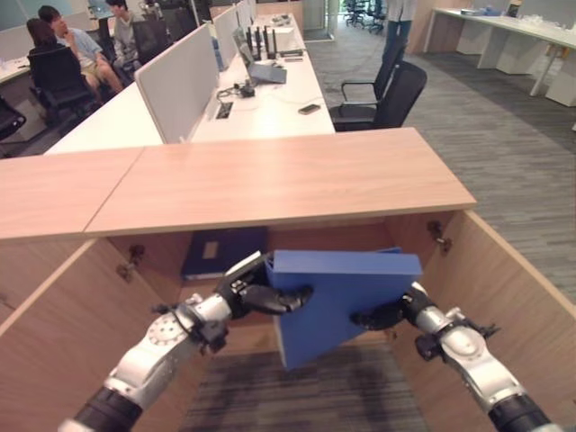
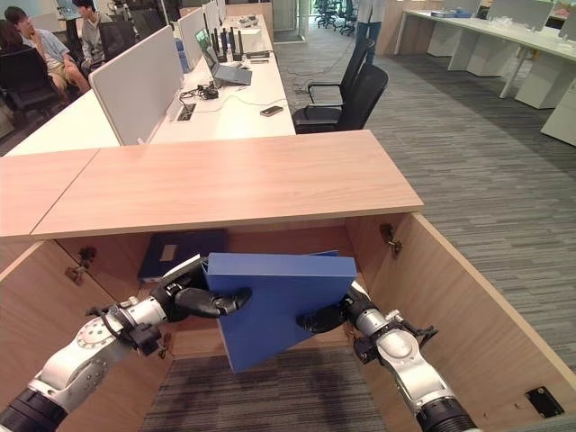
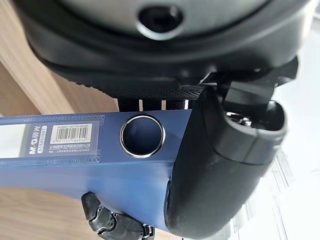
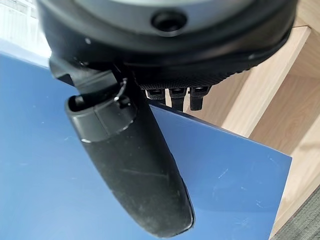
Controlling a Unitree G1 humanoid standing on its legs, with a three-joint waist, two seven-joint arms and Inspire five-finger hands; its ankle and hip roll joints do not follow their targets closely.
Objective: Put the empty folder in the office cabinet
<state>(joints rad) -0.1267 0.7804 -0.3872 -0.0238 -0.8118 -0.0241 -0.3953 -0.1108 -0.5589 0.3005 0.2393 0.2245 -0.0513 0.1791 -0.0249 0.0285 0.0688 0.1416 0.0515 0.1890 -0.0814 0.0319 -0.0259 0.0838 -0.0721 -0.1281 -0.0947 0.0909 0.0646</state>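
Folder (image 1: 342, 301), blue, is hanging tilted in the open mouth of the office cabinet (image 1: 270, 184), above the carpet and just in front of the cabinet interior. Left hand (image 1: 256, 290) is gripping its left edge, thumb lying across the front cover and fingers (image 3: 162, 104) curling behind the spine by the metal ring hole. Right hand (image 1: 387, 314) is open around the right edge, thumb over the cover, fingers (image 4: 172, 93) reaching behind. Second blue folder (image 1: 220, 252) is lying flat deeper inside the cabinet, behind the left hand. Both cabinet doors are standing open.
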